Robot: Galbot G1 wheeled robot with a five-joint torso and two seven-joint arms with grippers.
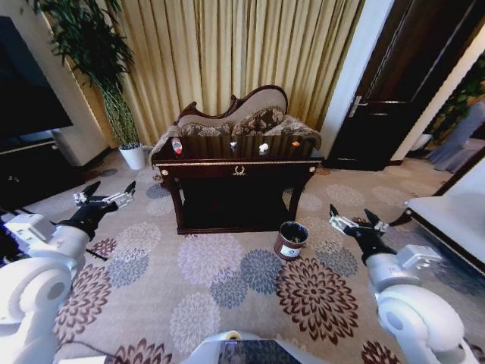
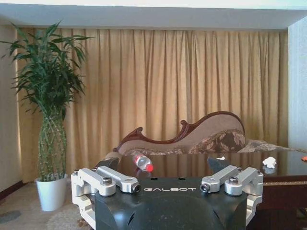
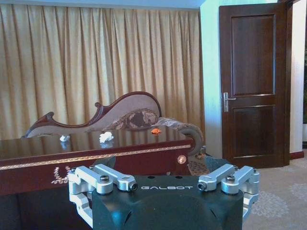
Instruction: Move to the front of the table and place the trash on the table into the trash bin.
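The dark glossy table [image 1: 204,162] stands ahead in front of the sofa. On its top lie a clear bottle with a red cap [image 1: 176,145] [image 2: 143,162] at the left, two white scraps [image 1: 233,143] [image 1: 263,148] [image 3: 105,137] and a small orange bit [image 1: 295,142] [image 3: 155,131]. The reddish-brown trash bin [image 1: 291,240] sits on the carpet by the table's right front leg. My left gripper [image 1: 111,188] [image 2: 162,165] is open, held up left of the table. My right gripper [image 1: 350,212] [image 3: 160,165] is open too, just right of the bin. Both are short of the table and hold nothing.
A carved-back sofa [image 1: 250,114] stands behind the table against the curtains. A tall plant in a white pot [image 1: 134,155] is at the back left, a dark cabinet [image 1: 23,171] at the left, a dark door [image 1: 394,98] at the right. Patterned carpet lies open between me and the table.
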